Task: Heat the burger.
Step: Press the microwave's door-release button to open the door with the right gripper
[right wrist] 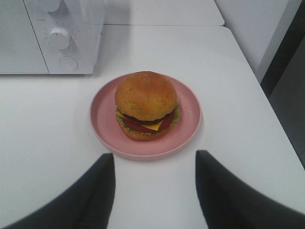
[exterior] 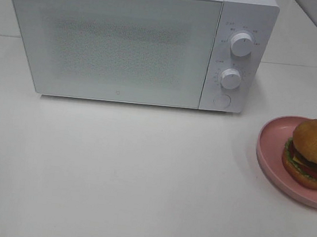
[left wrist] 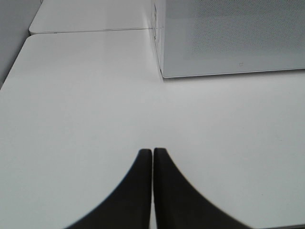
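White table [exterior: 139,180], burger [right wrist: 146,105] on plate [right wrist: 101,121], before spread right jaws

You see a white microwave [exterior: 127,39] at the back of a white tabletop [exterior: 139,180], its door shut. Its control panel, on the right of the front in the high view, carries an upper knob [exterior: 241,43], a lower knob [exterior: 231,78] and, lowest, a round button [exterior: 222,100]. A pink plate [exterior: 271,141] lies on the tabletop, nearer you and right of the microwave, apart from it and cut by the view's right edge.
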Robot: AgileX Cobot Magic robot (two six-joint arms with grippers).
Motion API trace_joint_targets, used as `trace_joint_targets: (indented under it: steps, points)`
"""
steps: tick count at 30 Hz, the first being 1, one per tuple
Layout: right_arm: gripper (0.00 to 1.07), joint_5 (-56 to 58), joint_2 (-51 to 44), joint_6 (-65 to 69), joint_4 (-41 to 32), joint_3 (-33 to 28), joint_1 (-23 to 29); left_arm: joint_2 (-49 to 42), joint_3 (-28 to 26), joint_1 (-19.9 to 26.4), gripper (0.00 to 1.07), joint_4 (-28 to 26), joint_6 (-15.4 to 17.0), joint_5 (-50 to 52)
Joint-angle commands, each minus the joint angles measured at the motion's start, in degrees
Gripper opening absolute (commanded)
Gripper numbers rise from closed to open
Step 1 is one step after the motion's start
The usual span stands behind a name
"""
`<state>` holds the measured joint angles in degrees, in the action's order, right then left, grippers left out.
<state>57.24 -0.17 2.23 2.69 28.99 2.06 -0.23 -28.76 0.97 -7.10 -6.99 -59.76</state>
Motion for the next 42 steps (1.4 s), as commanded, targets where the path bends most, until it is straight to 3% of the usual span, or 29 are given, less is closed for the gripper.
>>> trace_joint_targets:
  steps: [1,42]
  points:
    - [0.48,-0.5,-0.6,-0.4,0.1,0.0,-0.3,-1.3,0.1,0.2,0.00,-0.5,0.2,0.6]
    - [0.48,-0.5,-0.6,-0.4,0.1,0.0,-0.3,-1.3,0.1,0.2,0.00,-0.5,0.2,0.6]
